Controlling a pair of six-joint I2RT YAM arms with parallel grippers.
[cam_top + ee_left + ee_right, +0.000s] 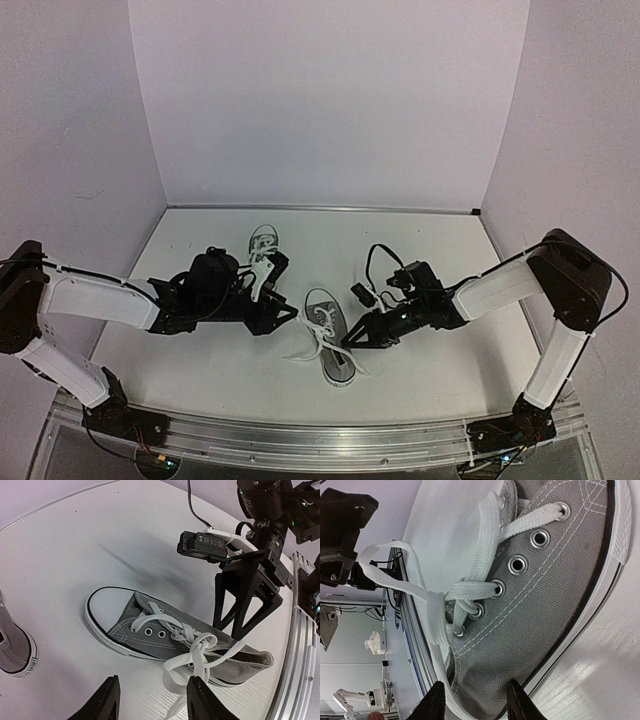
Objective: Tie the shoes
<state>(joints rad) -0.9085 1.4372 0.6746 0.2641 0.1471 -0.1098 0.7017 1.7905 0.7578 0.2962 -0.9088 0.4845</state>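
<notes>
Presently: shoe (331, 340), laces (196, 652) loosely knotted. Left gripper (152, 692) wide open, empty; right gripper (475, 692) parted, seemingly empty. Both flank it, likely to take lace ends.

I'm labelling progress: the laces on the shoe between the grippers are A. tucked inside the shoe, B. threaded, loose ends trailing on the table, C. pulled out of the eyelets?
B: the white laces run through the eyelets of the shoe, and their loose ends trail onto the table.
</notes>
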